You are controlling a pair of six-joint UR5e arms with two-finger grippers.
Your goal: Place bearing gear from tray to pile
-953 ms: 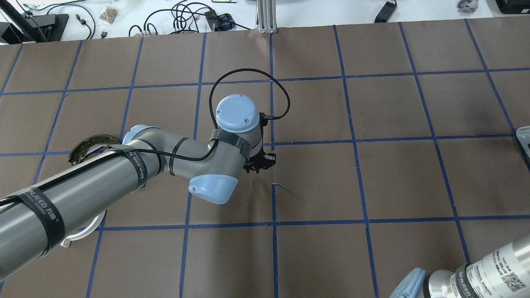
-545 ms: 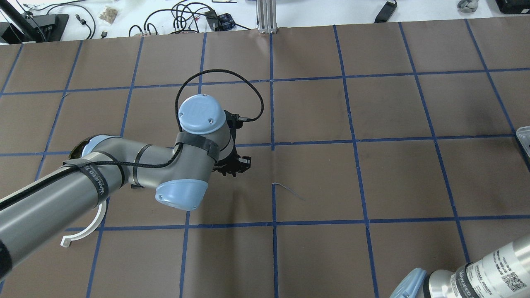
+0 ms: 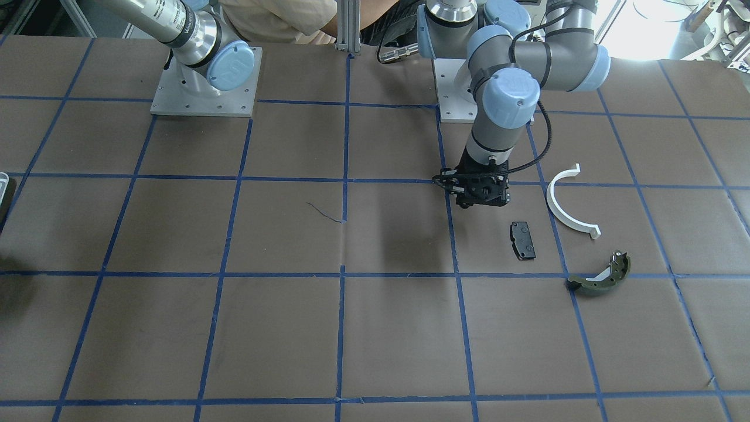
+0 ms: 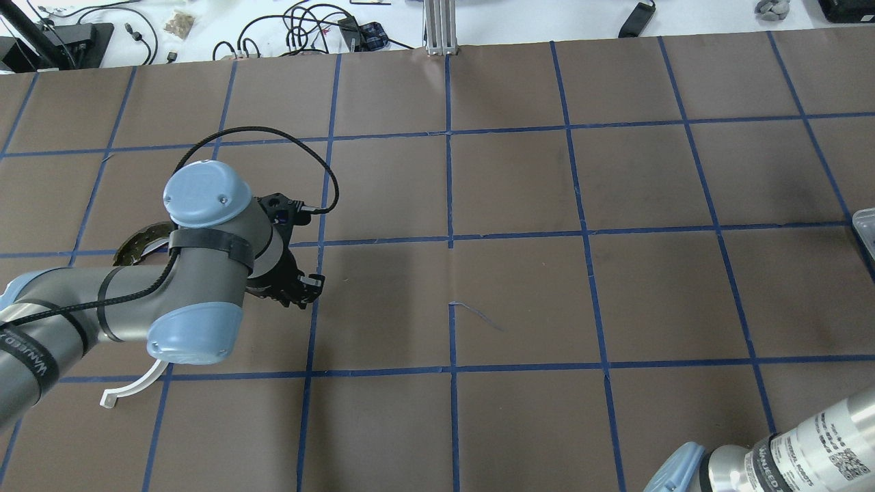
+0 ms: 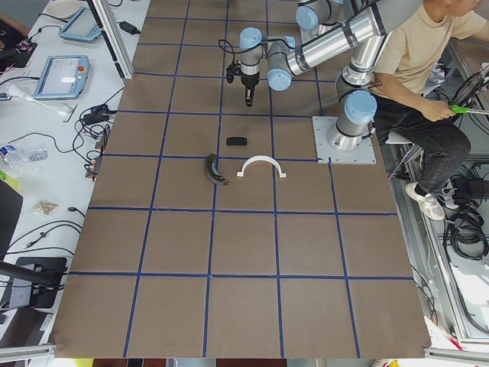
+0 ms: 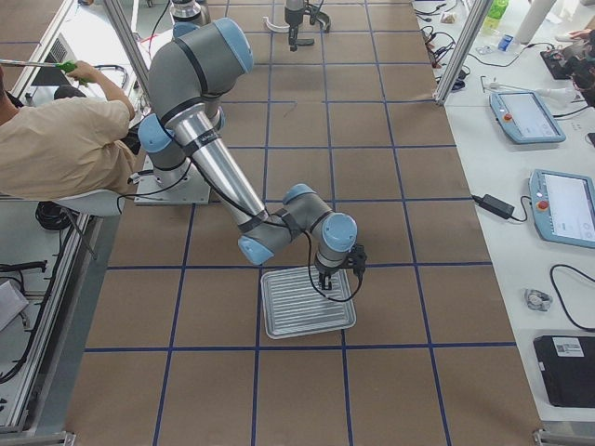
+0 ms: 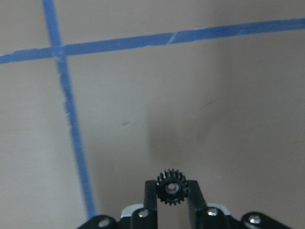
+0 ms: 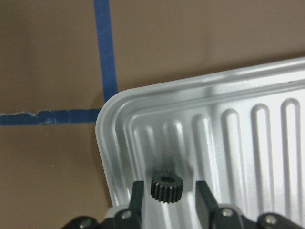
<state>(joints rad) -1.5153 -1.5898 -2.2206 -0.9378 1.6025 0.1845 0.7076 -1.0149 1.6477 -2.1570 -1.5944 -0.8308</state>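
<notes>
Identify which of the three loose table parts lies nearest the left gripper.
The small black rectangular pad: it lies close by the left gripper, while the white plastic half-ring and olive-green curved brake shoe lie farther off.

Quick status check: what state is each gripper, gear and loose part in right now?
Left gripper: shut on held gear, above the table.
Held gear: clamped between the fingers.
Right gripper: open, fingers flanking tray gear.
Tray gear: resting on the tray by its corner, ungripped.
Tray: flat on the table.
Half-ring: loose on the table.
Pad: loose on the table.
Shoe: loose on the table.
</notes>
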